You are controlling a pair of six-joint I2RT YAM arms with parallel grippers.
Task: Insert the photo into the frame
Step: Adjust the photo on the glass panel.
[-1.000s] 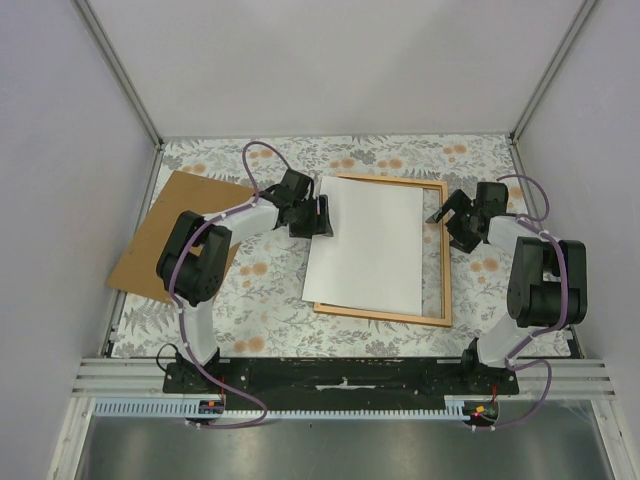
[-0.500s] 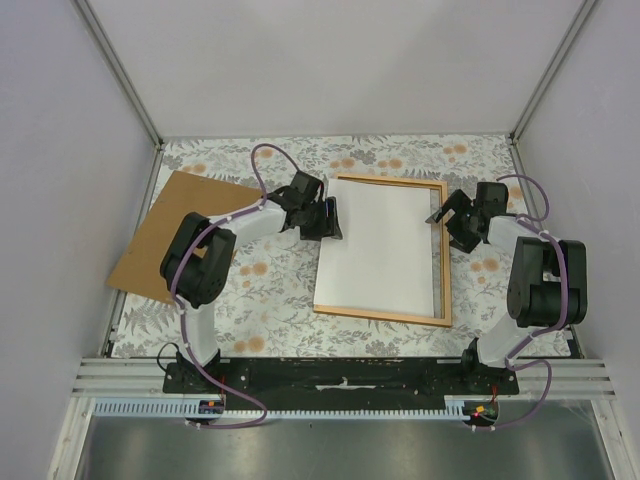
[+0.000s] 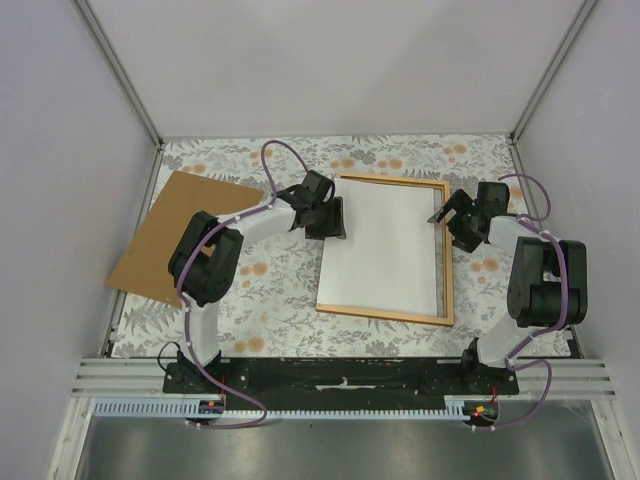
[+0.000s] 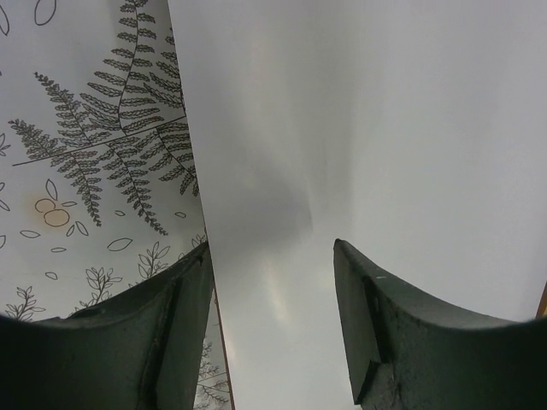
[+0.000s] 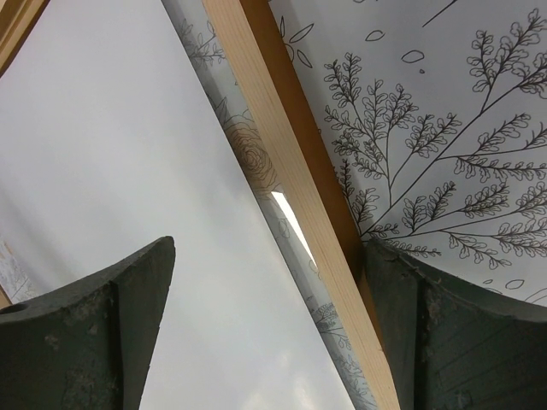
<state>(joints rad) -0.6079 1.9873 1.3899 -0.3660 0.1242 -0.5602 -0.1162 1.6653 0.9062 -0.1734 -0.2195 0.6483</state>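
Two arms of mine reach over a floral-print surface, pale walls on three sides. Frame lies flat, right of centre. Photo lies in it white side up, sitting leftward. Its left edge covers the left rail, with only a sliver of wood under it in the left wrist view. A strip of print shows between its right edge and the right rail. Far and near rails are in plain sight.

My left fingers are spread apart and hold nothing. They straddle the photo's left edge, one over print, one over paper. My right fingers are also spread and empty, straddling the right rail near its far end. Cannot tell if either pair touches down.

Brown board lies tilted at far left near the wall, well apart from the frame. Bare surface behind the frame, between board and frame, and along the near edge.
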